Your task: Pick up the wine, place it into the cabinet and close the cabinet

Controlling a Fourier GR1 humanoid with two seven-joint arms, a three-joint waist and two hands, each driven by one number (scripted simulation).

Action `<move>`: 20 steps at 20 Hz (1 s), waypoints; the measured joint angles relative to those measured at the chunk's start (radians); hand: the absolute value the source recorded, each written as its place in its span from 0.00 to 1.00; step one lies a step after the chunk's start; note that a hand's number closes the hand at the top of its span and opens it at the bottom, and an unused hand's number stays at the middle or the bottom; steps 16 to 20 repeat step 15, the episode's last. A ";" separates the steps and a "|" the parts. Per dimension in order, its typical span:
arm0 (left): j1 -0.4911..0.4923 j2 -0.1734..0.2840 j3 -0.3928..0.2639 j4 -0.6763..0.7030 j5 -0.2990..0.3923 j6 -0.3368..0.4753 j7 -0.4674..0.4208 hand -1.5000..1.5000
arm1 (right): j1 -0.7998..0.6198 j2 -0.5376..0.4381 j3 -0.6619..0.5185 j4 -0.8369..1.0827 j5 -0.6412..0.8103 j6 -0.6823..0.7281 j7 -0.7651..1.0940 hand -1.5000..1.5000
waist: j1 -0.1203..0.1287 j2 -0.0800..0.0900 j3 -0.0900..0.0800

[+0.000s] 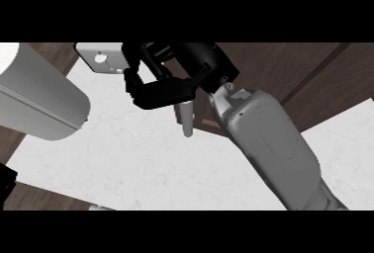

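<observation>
— As the head view shows it, where is the right hand (164, 91)?
— Its grey forearm rises from the lower right edge, and the black hand sits high near the middle, fingers curled round something.
— The wine?
— Only a pale, slim neck-like piece (187, 118) pokes down below the fingers; whether that is the wine cannot be told. It hangs above the white worktop (146, 163), before brown cabinet panels (292, 74).
— The left hand?
— Only a bit of a black hand shows at the lower left edge; a grey rounded body (40, 99) fills the left.

wine (187, 117) mostly hidden by right hand (164, 91)
</observation>
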 measured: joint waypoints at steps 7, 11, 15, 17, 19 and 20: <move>0.003 -0.008 0.003 0.014 0.003 0.002 0.000 1.00 | -0.015 0.000 0.002 0.053 -0.045 0.019 -0.039 1.00 | -0.017 -0.015 -0.012; 0.002 -0.014 0.006 0.021 0.006 0.007 0.000 1.00 | -0.019 -0.001 0.002 0.075 -0.067 0.053 -0.084 1.00 | -0.030 -0.018 -0.017; 0.003 -0.017 0.005 0.028 0.006 0.010 0.002 1.00 | -0.022 -0.001 0.002 0.096 -0.081 0.087 -0.129 1.00 | -0.040 -0.020 -0.019; 0.003 -0.017 0.005 0.028 0.006 0.010 0.002 1.00 | -0.022 -0.001 0.002 0.096 -0.081 0.087 -0.129 1.00 | -0.040 -0.020 -0.019; 0.003 -0.017 0.005 0.028 0.006 0.010 0.002 1.00 | -0.022 -0.001 0.002 0.096 -0.081 0.087 -0.129 1.00 | -0.040 -0.020 -0.019; 0.003 -0.017 0.005 0.028 0.006 0.010 0.002 1.00 | -0.022 -0.001 0.002 0.096 -0.081 0.087 -0.129 1.00 | -0.040 -0.020 -0.019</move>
